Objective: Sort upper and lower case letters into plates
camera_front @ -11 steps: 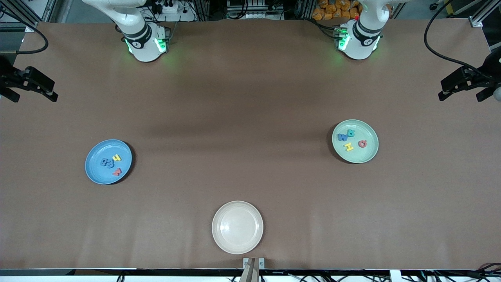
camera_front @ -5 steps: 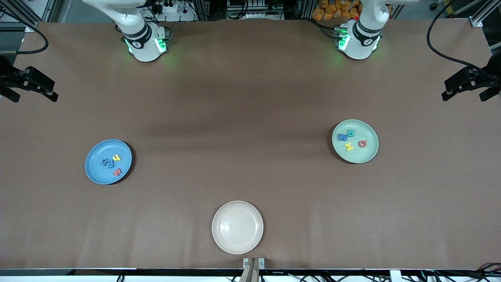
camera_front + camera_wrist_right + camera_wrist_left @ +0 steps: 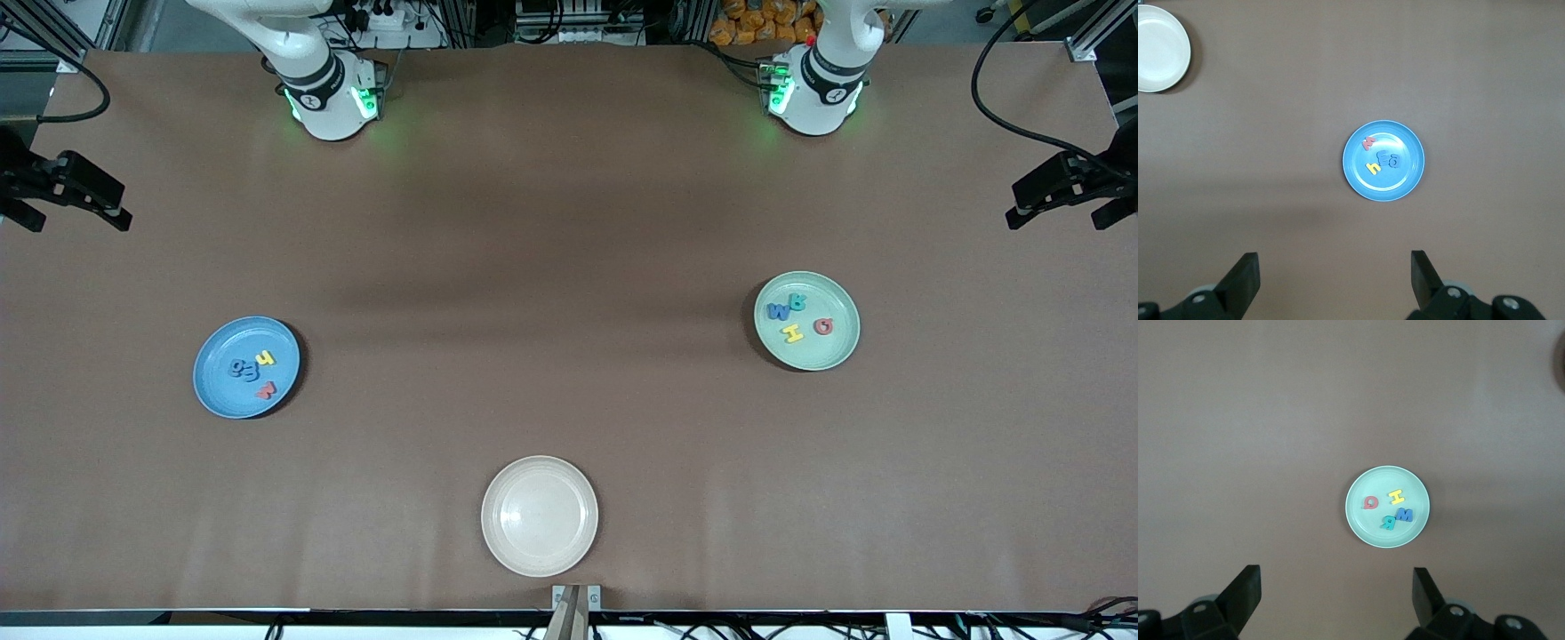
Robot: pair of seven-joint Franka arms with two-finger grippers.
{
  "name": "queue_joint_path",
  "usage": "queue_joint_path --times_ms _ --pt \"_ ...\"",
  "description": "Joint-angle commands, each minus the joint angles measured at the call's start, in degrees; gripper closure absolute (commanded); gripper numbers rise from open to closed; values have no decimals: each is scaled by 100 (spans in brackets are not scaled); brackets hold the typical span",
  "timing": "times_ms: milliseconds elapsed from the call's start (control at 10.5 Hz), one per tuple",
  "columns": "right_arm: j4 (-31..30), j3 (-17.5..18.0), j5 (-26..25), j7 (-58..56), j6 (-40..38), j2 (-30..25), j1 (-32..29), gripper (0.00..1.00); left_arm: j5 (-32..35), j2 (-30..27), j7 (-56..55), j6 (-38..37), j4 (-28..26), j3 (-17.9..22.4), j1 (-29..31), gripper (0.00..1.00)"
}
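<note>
Sorting looks finished: four letters [image 3: 253, 367] seen in blue plate [image 3: 213, 382], four in green plate [image 3: 836, 351]. Left end effector [image 3: 1336, 600] wide, empty, high over green plate; right end effector [image 3: 1335, 280] wide, empty, high over blue plate. No next pick needed.

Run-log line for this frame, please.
letters: all in plates | blue plate four | mint plate four | cream plate bare | both pincers open, parked
</note>
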Motion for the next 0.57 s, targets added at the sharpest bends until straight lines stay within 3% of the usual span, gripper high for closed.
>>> queue_joint_path --times_ms 0,475 --pt "70 17 84 -73 -66 16 -38 0 124 -12 76 -118 89 -252 246 0" --pt "61 17 84 -82 -57 16 -38 0 124 -12 76 -118 81 -332 299 0"
